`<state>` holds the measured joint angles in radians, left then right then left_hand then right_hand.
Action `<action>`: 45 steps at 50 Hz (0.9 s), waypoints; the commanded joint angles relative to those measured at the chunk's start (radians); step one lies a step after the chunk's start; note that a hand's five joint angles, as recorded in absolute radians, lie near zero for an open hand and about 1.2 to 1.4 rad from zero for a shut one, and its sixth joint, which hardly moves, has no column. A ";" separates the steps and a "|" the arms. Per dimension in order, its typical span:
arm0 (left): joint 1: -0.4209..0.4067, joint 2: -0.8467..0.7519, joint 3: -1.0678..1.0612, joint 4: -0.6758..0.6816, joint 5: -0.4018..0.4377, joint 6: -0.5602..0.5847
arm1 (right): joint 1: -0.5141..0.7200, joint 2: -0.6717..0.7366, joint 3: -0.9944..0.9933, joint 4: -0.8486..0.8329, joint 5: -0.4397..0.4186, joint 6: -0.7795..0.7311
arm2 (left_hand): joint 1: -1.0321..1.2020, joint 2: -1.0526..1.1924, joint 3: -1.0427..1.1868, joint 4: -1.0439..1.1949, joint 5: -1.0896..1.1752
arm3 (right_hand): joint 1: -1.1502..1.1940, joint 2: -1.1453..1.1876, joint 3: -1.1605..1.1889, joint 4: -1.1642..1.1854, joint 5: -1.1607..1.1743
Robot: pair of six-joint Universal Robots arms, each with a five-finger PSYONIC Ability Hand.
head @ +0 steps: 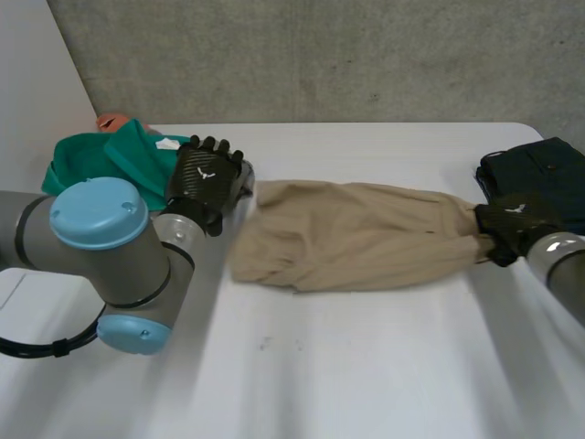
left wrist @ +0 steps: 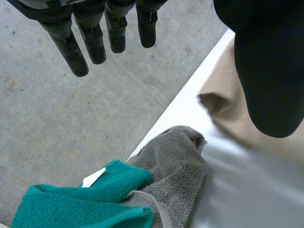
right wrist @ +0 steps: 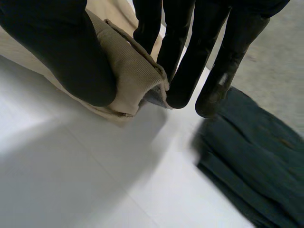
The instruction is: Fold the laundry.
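Note:
A beige garment point(head: 347, 236) lies stretched across the middle of the white table point(head: 347, 366). My right hand point(head: 514, 224) pinches its right end; in the right wrist view the thumb point(right wrist: 52, 52) and fingers point(right wrist: 185, 57) close on the ribbed beige edge point(right wrist: 133, 71). My left hand point(head: 206, 176) hovers with straight fingers over the table's far left, just left of the garment's left end. In the left wrist view its fingers point(left wrist: 95, 38) hang straight, holding nothing, above a grey towel point(left wrist: 175, 161) and green cloth point(left wrist: 80, 204).
A green cloth pile point(head: 110, 155) with something orange point(head: 111, 120) behind it lies at the far left. A folded dark garment point(head: 539, 174) sits at the far right edge, seen beside my right hand as dark fabric point(right wrist: 256, 156). The table's near half is bare.

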<state>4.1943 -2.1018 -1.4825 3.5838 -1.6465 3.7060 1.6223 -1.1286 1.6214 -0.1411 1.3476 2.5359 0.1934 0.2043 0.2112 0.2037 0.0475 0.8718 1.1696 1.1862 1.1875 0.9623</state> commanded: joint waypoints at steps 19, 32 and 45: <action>-0.007 0.095 -0.093 -0.004 0.002 -0.066 | 0.217 -0.096 -0.152 0.045 -0.182 -0.493 | -0.019 -0.030 -0.037 -0.029 -0.047 | 0.524 0.227 0.210 0.209 0.259; -0.008 0.105 -0.032 -0.004 -0.001 -0.176 | 0.567 0.204 -0.272 -0.009 -0.289 -0.479 | -0.019 -0.030 -0.037 -0.029 -0.047 | 0.152 -0.146 -0.163 -0.164 -0.113; -0.083 0.050 0.172 -0.005 -0.001 -0.211 | 0.441 -0.036 -0.219 -0.078 -0.220 0.453 | -0.015 -0.026 -0.033 -0.025 -0.044 | -0.697 -0.995 -1.012 -1.013 -0.962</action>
<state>4.1642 -2.0084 -1.4343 3.5810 -1.6480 3.5178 2.1755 -0.9699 1.3538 -0.1595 1.0795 2.4219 0.1935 0.2043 0.2112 0.2037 0.0475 0.1993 0.2185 0.2133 0.2347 0.0630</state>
